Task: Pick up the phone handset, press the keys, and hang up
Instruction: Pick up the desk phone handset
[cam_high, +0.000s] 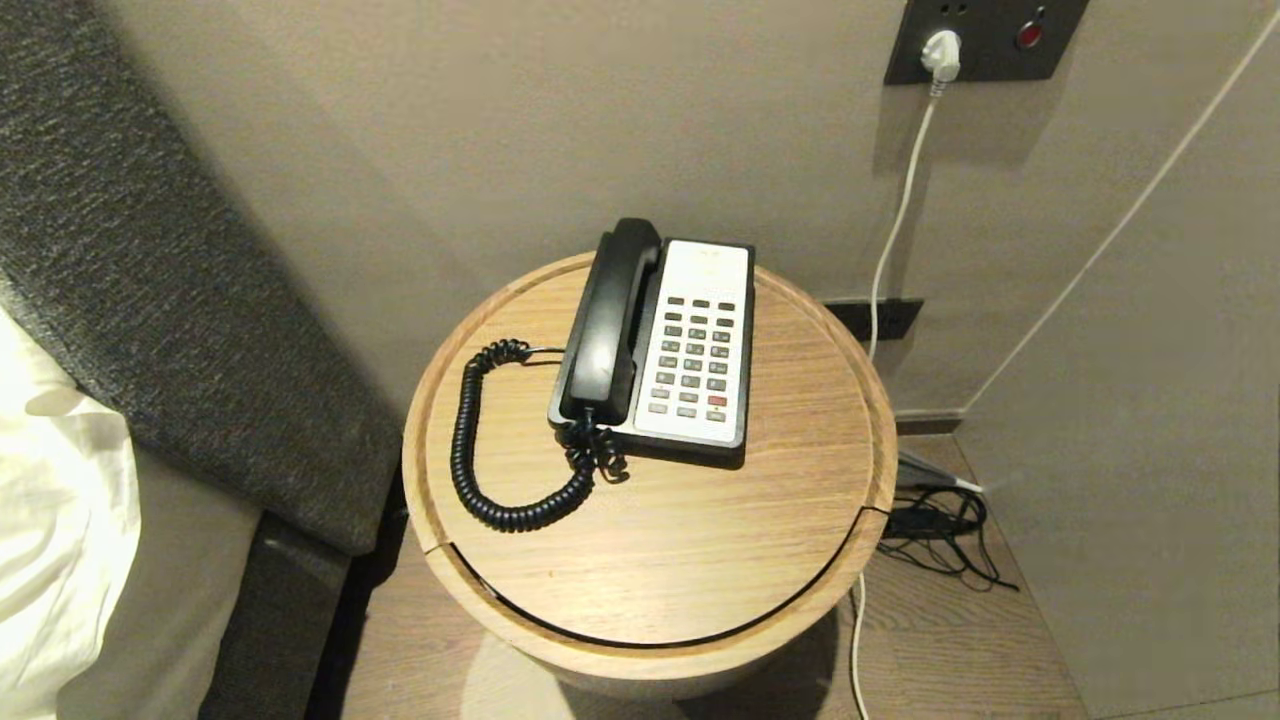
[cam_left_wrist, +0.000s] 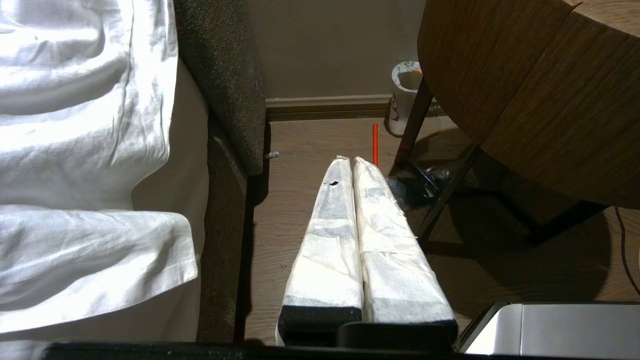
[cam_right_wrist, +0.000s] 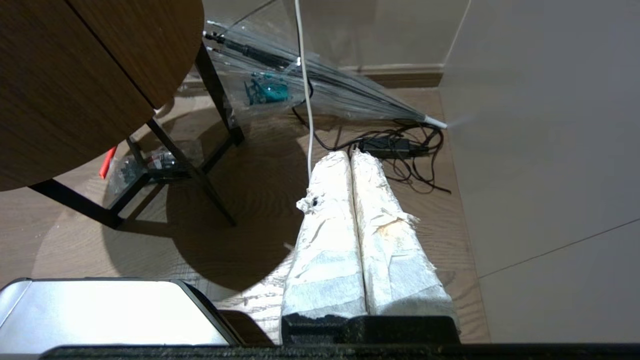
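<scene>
Head view: no arm in shot yet, so by my read the task hasn't begun & step one, the pick-up, is what's in hand. Long black curved plastic phone handset (cam_high: 608, 318) lies seated in its cradle on the left side of the black-and-white rectangular phone base (cam_high: 655, 345); its black coiled cord (cam_high: 490, 450) loops out over the tabletop on the robot's left. Grid of small dark grey keys (cam_high: 694, 358), one red, sits in the white faceplate just beside the handset.

Both arms hang low beside the table, pointing at the floor. Left gripper (cam_left_wrist: 349, 161): cloth-wrapped fingers pressed together, clenched on nothing. Right gripper (cam_right_wrist: 350, 154): same, fingers closed tight, empty.

Next move, as I judge it: raise an arm over the tabletop, spread the fingers, come down across the handset's mid-section & lift clear w/o dragging the base by the cord. Other arm would then be free for the keys.

Surface: round light-wood bedside table (cam_high: 640, 560) w/ raised rim, a curved seam near the front edge; dark legs show in the wrist views. Room: beige wall, dark wall socket plate (cam_high: 985, 38) w/ white plug & cable running down, tangle of black cables (cam_high: 940, 525) on the wood floor to the right, grey upholstered headboard (cam_high: 180, 290) & white bedding (cam_high: 50, 530) to the left.
</scene>
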